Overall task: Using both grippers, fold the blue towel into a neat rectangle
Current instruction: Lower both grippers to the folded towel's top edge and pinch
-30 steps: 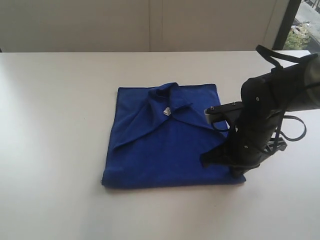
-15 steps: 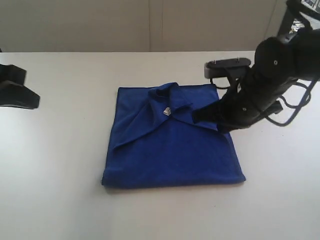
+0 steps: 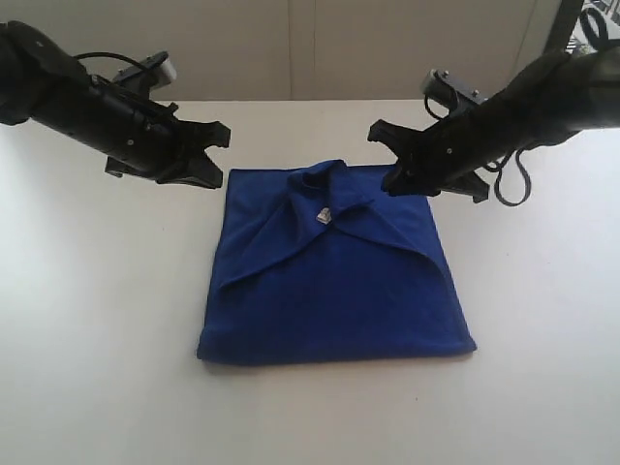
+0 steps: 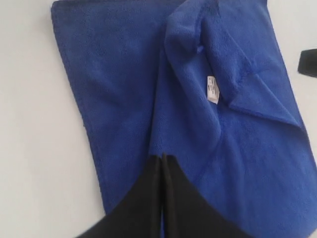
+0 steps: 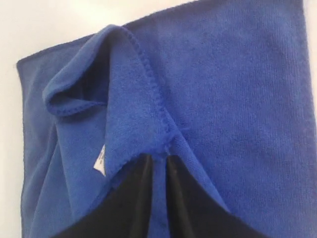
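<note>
Out in the middle of the plain white worktop [image 3: 97, 339]: the deep royal-blue plush towel [image 3: 329, 291], lying flat, held by nothing. Already down to a rough square of layered cloth, near and side edges fairly straight. Not so tidy along the far edge, though: 2 flaps slanting inward like a collar, a rumpled bump at the top, and the small white tag [image 3: 324, 216] showing at the meeting point.

Above the far left corner, the black left gripper [image 3: 215, 157], fingers [image 4: 141, 208] clenched tight together on nothing. Above the far right corner, the black right gripper [image 3: 383, 157], fingers [image 5: 131, 203] parted by a narrow slit, blue cloth visible through it, no grip on anything as far as can be told.

Looks like a first fold done and at least 1 more to go: probably re-laying or smoothing those slanted flaps, then halving the square into a proper rectangle with matched edges. Well short of neat for now.
</note>
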`<state>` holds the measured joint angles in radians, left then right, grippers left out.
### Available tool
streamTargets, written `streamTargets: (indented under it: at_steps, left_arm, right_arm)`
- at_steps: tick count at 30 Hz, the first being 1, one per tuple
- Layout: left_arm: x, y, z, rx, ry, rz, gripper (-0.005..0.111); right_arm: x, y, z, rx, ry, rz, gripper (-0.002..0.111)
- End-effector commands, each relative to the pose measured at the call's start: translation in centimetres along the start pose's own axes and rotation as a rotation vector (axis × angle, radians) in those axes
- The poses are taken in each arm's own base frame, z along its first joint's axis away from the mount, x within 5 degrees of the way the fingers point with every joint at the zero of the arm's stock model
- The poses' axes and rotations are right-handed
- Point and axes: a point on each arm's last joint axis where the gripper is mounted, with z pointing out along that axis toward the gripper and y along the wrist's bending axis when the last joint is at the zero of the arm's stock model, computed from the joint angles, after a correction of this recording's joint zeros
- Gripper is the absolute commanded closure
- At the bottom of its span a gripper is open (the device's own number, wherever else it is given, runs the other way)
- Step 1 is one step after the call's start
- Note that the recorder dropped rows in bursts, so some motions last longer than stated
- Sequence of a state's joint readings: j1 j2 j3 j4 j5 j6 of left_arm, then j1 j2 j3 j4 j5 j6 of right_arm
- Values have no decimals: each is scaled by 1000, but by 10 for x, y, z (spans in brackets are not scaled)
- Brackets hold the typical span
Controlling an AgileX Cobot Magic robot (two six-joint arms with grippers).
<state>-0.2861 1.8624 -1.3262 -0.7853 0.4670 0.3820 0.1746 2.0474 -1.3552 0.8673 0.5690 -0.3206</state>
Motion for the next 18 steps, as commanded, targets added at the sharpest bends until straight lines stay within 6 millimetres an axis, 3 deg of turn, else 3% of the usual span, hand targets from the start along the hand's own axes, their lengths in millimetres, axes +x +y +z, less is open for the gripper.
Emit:
streamTargets:
  at_steps: [1, 8, 13, 16, 18]
  left_arm:
    - [-3, 1, 15, 40, 37, -16, 107]
    - [-1, 2, 17, 43, 50, -17, 107]
    - [-2, 2, 17, 42, 48, -13, 107]
    - [-2, 2, 17, 42, 48, -13, 107]
    - [-2, 2, 17, 42, 48, -13, 107]
  right_arm:
    - [-1, -6, 18, -20, -2, 68, 81]
    - [3, 2, 26, -45, -12, 111, 80]
    - [11, -2, 48, -38, 7, 158, 80]
    - [11, -1, 50, -37, 6, 154, 81]
    - [10, 0, 49, -39, -1, 157, 93]
